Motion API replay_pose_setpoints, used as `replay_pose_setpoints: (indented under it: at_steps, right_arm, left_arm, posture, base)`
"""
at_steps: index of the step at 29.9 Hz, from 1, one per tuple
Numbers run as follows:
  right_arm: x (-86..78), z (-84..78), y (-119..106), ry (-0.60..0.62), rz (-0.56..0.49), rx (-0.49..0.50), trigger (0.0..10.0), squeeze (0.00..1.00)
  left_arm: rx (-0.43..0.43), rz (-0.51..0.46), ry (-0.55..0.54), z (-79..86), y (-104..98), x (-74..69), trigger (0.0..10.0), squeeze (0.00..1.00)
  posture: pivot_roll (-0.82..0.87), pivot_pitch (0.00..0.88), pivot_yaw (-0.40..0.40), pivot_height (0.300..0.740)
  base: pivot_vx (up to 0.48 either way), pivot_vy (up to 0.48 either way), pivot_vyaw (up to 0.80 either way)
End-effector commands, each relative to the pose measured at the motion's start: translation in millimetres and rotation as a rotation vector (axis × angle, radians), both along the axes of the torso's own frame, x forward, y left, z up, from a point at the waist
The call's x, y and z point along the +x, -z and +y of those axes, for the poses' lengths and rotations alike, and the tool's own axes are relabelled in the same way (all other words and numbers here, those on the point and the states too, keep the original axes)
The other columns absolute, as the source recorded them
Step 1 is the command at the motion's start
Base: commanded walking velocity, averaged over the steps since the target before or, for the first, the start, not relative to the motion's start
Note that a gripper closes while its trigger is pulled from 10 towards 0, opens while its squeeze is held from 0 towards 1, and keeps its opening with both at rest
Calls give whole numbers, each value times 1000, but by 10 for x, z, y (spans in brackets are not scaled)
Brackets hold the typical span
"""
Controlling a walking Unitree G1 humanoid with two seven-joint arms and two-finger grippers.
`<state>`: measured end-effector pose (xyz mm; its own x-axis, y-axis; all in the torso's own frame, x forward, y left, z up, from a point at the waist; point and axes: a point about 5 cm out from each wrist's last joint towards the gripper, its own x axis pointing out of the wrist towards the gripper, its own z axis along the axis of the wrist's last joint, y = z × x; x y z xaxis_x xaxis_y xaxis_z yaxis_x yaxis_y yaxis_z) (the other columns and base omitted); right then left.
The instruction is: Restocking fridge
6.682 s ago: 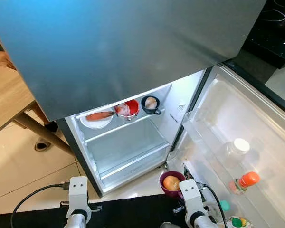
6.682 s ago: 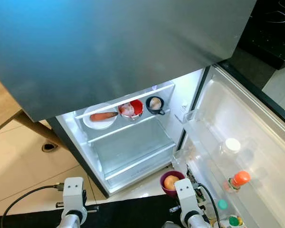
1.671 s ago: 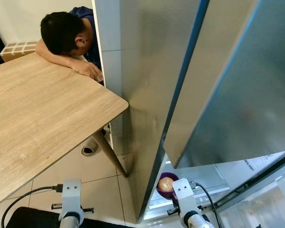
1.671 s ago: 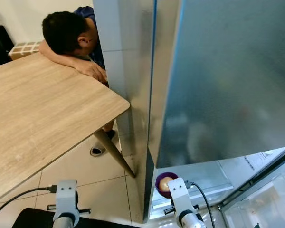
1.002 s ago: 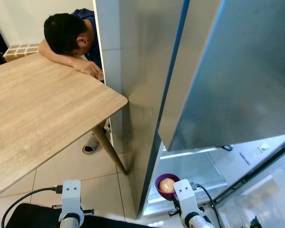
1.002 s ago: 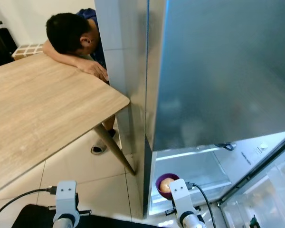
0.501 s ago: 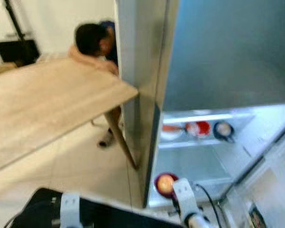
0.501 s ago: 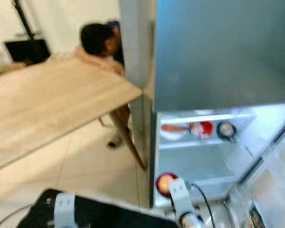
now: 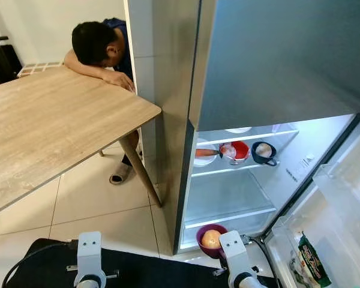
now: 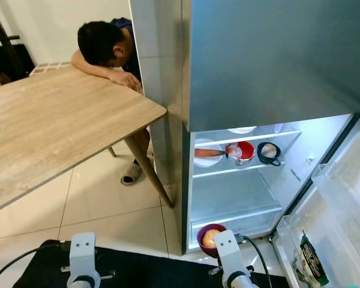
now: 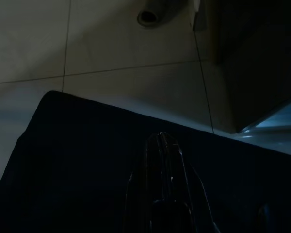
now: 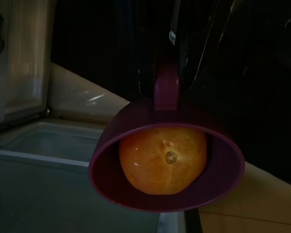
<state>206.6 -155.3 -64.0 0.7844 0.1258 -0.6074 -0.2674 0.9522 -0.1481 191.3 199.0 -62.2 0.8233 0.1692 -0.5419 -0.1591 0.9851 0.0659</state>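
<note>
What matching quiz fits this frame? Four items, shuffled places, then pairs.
Items:
1. purple cup
2. red bowl
3. green packet
4. person

Places:
A. fridge door bin
B. slumped on the wooden table
C. held by its handle in the right gripper, orange fruit inside
D. lit fridge shelf, between a white plate and a dark cup

Pairs: 1-C, 2-D, 3-A, 4-B

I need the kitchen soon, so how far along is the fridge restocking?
Partly done. A white plate with a carrot, a red bowl and a dark cup already sit on one fridge shelf. The right gripper holds a purple cup by its handle, with an orange fruit inside, low before the open fridge. It remains to be shelved. The left gripper hangs idle.
</note>
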Motion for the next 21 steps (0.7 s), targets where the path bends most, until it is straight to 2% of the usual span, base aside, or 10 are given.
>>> replay_pose_setpoints:
  at_steps: [1,7,15,21]
  right_arm:
    - [31,8,-23,1,-19,-1,10000,0]
    - [26,3,-16,2,-12,-15,10000,0]
    - [29,-86,-15,78,-11,-27,10000,0]
    - [13,-122,-9,87,-8,-31,10000,0]
  left_arm:
    - [10,13,0,27,10,-18,10000,0]
    - [29,44,22,29,28,-23,10000,0]
    - [18,43,81,-29,28,-7,10000,0]
    - [0,37,90,-71,22,16,10000,0]
  posture:
    - [-51,72,-15,731]
    - [-55,69,-13,731]
    - [-67,63,-7,731]
    - [-73,62,-5,731]
  base:
    - [0,0,0]
    - [0,0,0]
    - [0,0,0]
    - [328,0,0]
